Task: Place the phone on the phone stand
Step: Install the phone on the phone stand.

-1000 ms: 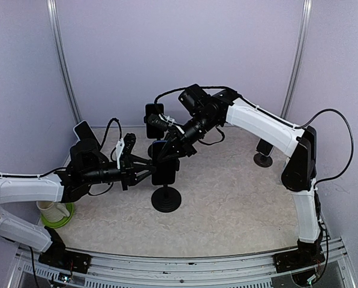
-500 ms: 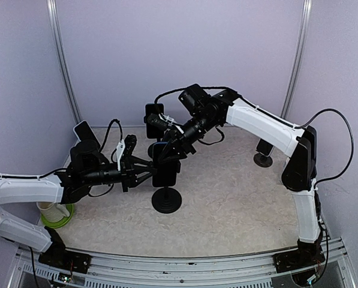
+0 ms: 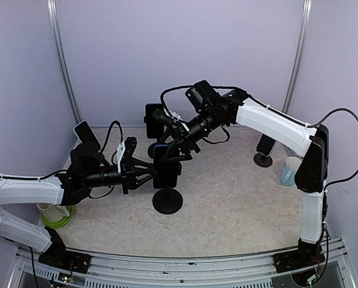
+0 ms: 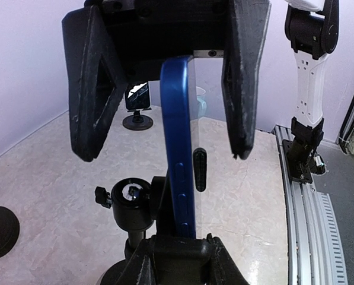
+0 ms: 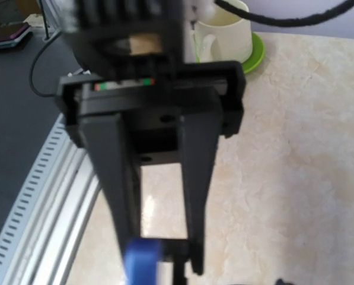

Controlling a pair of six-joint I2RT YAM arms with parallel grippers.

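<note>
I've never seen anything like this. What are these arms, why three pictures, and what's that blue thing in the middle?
These are two robot arms bolted at the near edge of a table, each ending in a two-finger gripper. The wide picture comes from a fixed camera above and behind them. The other two come from cameras on the wrists, looking along each gripper. The blue thing is a phone, seen edge-on, standing in a black phone stand. The left gripper is closed on it from the side. The right gripper hovers open by its top edge. Only the left one seems to grip it. Also on the table: a mug on a green coaster, a paper cup and other stands.
</note>
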